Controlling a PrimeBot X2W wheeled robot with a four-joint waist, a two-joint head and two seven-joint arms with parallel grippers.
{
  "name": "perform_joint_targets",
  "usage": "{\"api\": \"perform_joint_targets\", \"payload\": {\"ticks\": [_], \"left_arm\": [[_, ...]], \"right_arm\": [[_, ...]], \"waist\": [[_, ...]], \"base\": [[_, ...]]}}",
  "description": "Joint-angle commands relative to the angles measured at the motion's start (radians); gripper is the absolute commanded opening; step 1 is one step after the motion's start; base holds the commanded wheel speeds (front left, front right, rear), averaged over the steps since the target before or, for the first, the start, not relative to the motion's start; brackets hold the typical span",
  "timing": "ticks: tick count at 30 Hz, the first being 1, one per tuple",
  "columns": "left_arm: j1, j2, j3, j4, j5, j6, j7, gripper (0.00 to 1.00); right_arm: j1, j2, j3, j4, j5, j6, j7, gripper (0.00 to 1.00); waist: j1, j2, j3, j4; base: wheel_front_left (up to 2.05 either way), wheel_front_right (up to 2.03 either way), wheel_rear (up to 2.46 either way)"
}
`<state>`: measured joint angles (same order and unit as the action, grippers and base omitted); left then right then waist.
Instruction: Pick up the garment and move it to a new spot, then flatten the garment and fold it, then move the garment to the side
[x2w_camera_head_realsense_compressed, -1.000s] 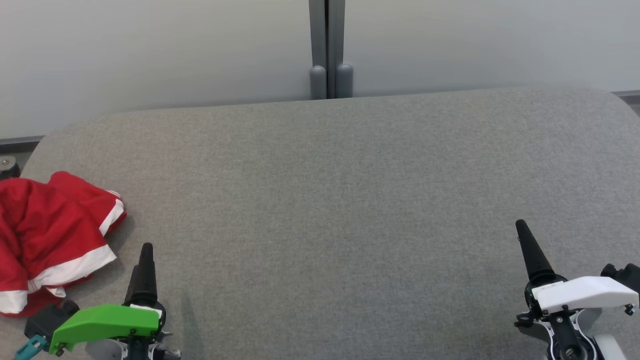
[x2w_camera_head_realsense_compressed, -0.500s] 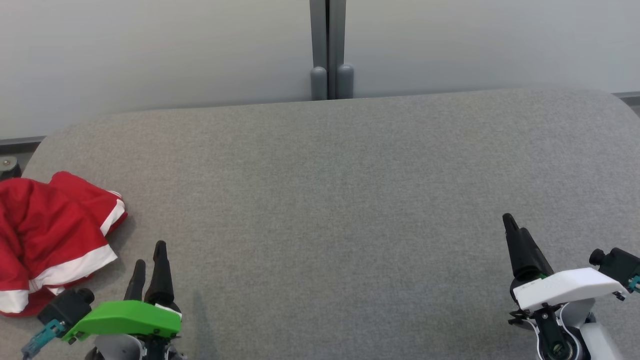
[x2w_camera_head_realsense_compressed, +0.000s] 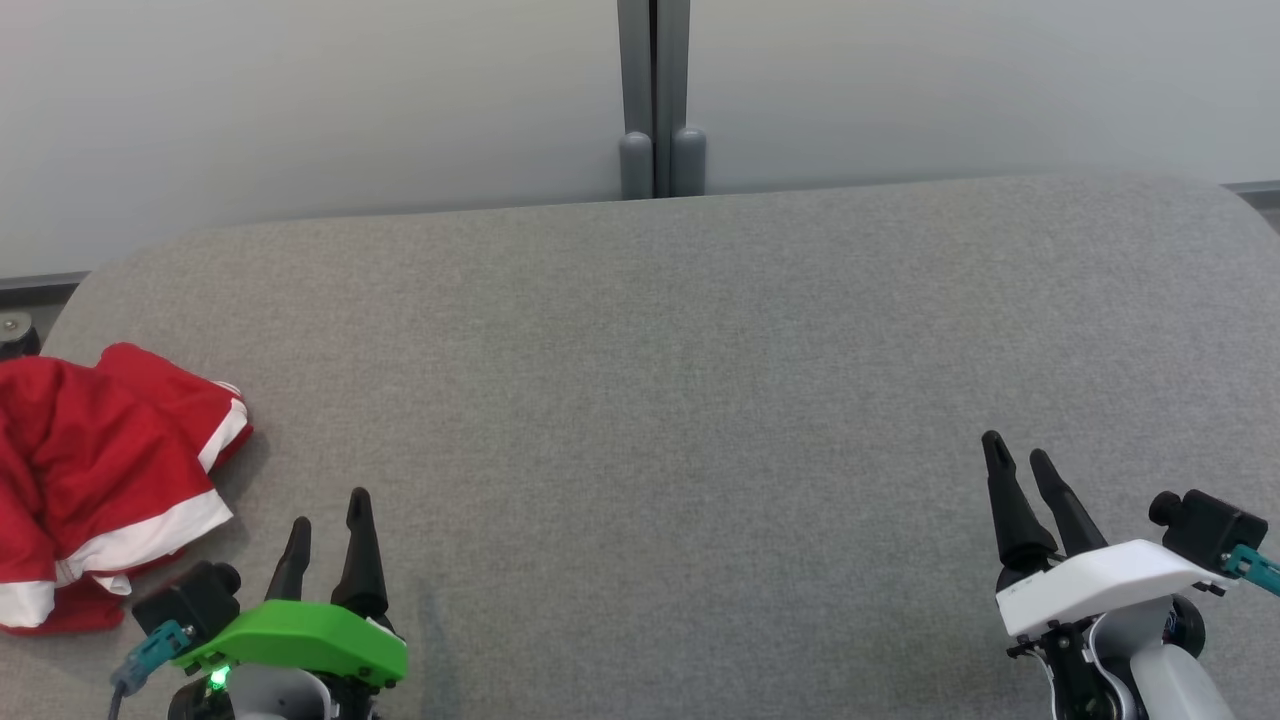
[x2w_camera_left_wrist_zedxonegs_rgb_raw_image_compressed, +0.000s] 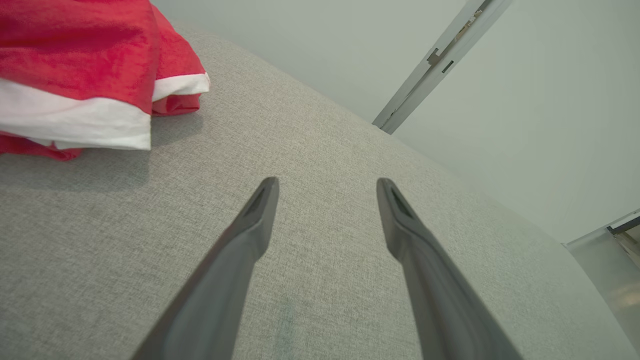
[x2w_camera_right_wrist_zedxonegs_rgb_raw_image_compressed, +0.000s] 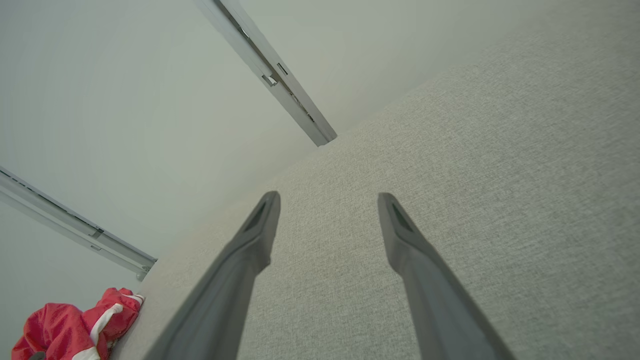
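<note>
Stage: we're right at the start, and as far as we can see no step of the task is done.
Garment: the red garment (x2w_camera_head_realsense_compressed: 100, 470) with white bands lies in a crumpled heap at the left end of the grey worktop (x2w_camera_head_realsense_compressed: 650, 400) and runs off the head view's left side. It is not lifted, spread or folded.
Left gripper: the left gripper (x2w_camera_head_realsense_compressed: 329, 508) hovers low by the near edge, just right of the heap and apart from it. Its jaws stand wide with nothing between them.
Right gripper: the right gripper (x2w_camera_head_realsense_compressed: 1016, 445) sits well apart at the worktop's right end, over bare fabric. Its jaws are also wide and empty.
Left to do: all of it, meaning the pick-up, the carry to a new spot, the flattening, the fold and the final move aside.
Open room: a broad bare stretch of fabric runs between the two grippers and on to the far edge. We judge the middle a fair place to spread the cloth.
Far edge: it rounds off against the pale wall (x2w_camera_head_realsense_compressed: 300, 100), with a grey post (x2w_camera_head_realsense_compressed: 655, 100) behind the middle.
Corners: the far left corner curves away just behind the heap, and the far right corner curves off at the upper right.
Risk: the heap lies close to the left edge, so we judge that a nudge leftward could tip it off, and a pull toward the middle looks safer.
Unknown: we cannot tell from the folds which part is hem and which is sleeve.
</note>
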<state>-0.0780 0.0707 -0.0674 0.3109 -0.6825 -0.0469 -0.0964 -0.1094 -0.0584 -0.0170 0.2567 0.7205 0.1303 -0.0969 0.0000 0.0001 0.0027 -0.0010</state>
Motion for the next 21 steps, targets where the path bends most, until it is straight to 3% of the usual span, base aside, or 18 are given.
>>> {"api": "perform_joint_targets", "payload": {"ticks": [1, 21], "left_arm": [[-0.016, 0.011, -0.009, -0.003, 0.034, 0.007, -0.011, 1.00], [-0.028, 0.046, -0.119, -0.019, 0.264, 0.072, -0.066, 1.00]], "right_arm": [[0.001, -0.003, 0.003, -0.014, -0.039, 0.000, -0.011, 1.00], [0.001, 0.008, 0.013, -0.018, -0.291, 0.000, -0.066, 1.00]], "waist": [[0.0000, -0.0001, 0.000, 0.000], [0.0000, -0.0001, 0.000, 0.000]], "base": [[0.00, 0.00, 0.00], [0.00, 0.00, 0.00]]}}
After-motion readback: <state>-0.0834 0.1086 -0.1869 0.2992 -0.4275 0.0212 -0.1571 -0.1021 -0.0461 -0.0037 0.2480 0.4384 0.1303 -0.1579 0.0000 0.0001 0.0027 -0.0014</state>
